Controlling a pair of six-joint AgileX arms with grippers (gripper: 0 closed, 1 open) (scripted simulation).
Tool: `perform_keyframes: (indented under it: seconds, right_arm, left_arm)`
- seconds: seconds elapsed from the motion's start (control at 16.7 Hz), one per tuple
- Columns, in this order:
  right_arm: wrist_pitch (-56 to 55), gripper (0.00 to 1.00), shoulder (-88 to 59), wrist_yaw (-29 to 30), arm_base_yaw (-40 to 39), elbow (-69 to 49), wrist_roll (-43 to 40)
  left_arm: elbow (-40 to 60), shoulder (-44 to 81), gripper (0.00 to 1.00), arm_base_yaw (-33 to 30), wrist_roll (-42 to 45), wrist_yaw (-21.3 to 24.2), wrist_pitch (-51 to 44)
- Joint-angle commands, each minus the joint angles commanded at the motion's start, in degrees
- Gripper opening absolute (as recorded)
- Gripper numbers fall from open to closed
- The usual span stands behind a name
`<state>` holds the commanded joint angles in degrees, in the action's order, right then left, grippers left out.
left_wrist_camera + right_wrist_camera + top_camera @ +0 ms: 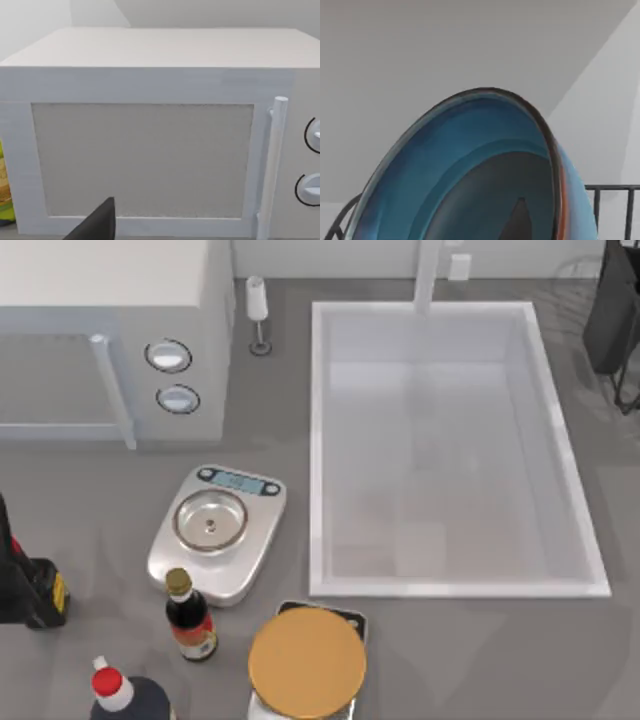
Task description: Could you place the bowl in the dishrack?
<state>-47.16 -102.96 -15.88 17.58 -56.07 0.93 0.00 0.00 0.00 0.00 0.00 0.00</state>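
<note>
The bowl [480, 165] is teal-blue with a thin reddish-brown rim. It stands steeply tilted, close in front of the right wrist camera. My right gripper [522, 222] is shut on the bowl, one dark finger lying inside it near the rim and the other hidden behind its wall. Black wire bars of the dishrack [612, 188] rise just behind and beside the bowl. In the top view the dishrack sits at the far right back corner. My left gripper [25, 585] is parked at the table's left edge, facing the microwave [150, 150].
A white sink basin [450, 450] fills the right middle. A silver scale [217, 532], a dark sauce bottle [189, 618], a scale with a golden disc [307, 662] and a red-capped bottle [118, 692] stand at the front left. The microwave [110, 330] occupies the back left.
</note>
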Motion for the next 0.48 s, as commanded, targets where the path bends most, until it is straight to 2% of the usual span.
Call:
perform_keyframes:
  seconds: [0.18,0.48]
  right_arm:
    - [0.0,0.98,0.0,0.0,0.0,0.0,0.0]
    - [0.0,1.00,0.0,0.0,0.0,0.0,0.0]
  left_arm:
    - [0.0,0.0,1.00,0.0,0.0,0.0,0.0]
    - [0.0,0.0,1.00,0.0,0.0,0.0,0.0]
